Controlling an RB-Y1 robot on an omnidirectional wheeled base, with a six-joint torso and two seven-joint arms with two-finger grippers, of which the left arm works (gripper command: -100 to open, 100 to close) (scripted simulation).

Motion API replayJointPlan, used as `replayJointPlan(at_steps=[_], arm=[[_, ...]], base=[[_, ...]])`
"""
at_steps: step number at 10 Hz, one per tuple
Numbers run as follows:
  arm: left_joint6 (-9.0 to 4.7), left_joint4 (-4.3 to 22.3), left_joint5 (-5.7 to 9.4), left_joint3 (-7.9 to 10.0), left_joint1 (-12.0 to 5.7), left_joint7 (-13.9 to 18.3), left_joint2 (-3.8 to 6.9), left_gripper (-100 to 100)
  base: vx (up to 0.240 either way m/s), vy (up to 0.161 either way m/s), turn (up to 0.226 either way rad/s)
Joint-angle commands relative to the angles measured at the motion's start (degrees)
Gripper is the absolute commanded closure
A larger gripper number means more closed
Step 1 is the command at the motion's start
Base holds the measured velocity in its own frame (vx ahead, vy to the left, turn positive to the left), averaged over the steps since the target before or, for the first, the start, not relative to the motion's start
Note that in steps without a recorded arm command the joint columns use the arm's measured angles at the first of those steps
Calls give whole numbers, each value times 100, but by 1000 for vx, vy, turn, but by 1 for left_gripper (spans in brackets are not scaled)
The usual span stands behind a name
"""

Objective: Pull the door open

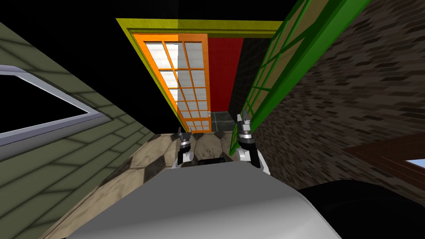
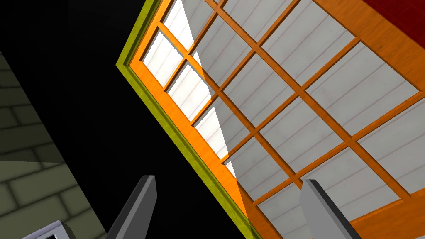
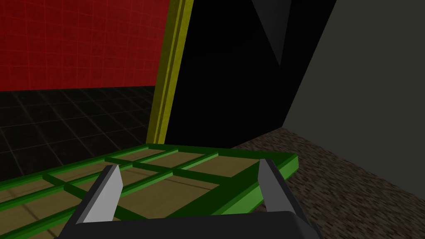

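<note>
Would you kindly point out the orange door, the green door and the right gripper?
orange door (image 1: pixel 198 79): head view, a white pane.
green door (image 3: pixel 178 193): right wrist view, a tan panel.
right gripper (image 1: pixel 243 116): head view, between its fingertips.

Head: steeply down and forward, rolled, toward the yellow door frame (image 1: pixel 199 25). Left wrist: close on the orange door (image 2: pixel 290 95), shared with the head view. Right wrist: skimming just over the green door (image 3: pixel 166 176), likewise shared.
</note>
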Motion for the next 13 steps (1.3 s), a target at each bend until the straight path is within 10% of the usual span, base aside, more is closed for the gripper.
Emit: replayJointPlan(at_steps=[1,13], arm=[[-84,245,135,-44,-86,169,21,-100],[-472,1778,1074,-411,-680,1173,-36,-100]], base=[[80,39,-70],[72,31,-77]])
